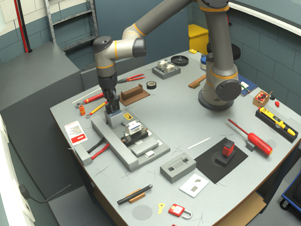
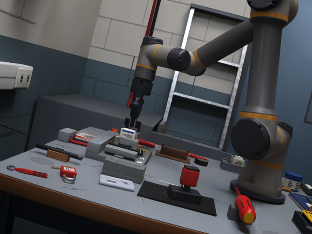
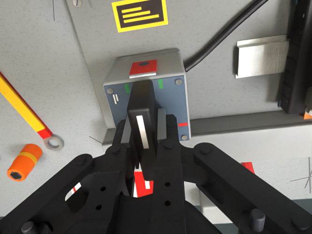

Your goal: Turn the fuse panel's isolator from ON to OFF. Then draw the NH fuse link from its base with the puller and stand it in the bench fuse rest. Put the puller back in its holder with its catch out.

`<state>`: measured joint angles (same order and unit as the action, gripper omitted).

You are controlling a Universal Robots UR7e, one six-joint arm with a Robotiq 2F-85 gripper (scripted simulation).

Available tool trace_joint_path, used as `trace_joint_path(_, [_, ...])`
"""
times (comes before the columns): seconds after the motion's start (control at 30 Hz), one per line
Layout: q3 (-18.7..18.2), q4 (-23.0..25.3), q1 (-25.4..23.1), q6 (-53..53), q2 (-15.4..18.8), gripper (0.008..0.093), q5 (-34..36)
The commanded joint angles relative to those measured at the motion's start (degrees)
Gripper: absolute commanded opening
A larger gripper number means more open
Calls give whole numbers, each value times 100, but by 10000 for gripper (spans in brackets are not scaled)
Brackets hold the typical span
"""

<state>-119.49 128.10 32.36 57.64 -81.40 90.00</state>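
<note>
The isolator's blue-faced box [image 3: 146, 98] [image 1: 113, 117] is partly hidden by my gripper [image 3: 143, 131] [image 1: 112, 107] [image 2: 132, 122], which stands straight above it at the far end of the fuse panel [image 1: 130, 138] and is closed on the black isolator handle [image 3: 141, 121]. The handle's white stripe points toward the red tab at the box's far edge. The white NH fuse link [image 1: 134, 127] [image 2: 127, 134] sits in its base just beside the isolator. The red puller [image 1: 228, 148] [image 2: 189, 175] stands in its black holder on the dark mat. The grey fuse rest [image 1: 178, 167] lies between panel and mat.
The arm's base [image 1: 216, 94] stands at the bench's far right. Spanners and an orange socket [image 3: 24, 161] lie left of the panel, a brown block [image 1: 133, 93] behind it. A red screwdriver [image 1: 257, 141], padlock [image 1: 178, 209] and black rod [image 1: 134, 194] lie nearer the front edge.
</note>
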Motion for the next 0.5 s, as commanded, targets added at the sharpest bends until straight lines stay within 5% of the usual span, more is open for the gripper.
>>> trace_joint_path(0.0, [2,4,0,0,-2,145,0])
trace_joint_path(0.13, [2,4,0,0,-2,80,0])
trace_joint_path(0.47, [2,4,0,136,-2,80,0])
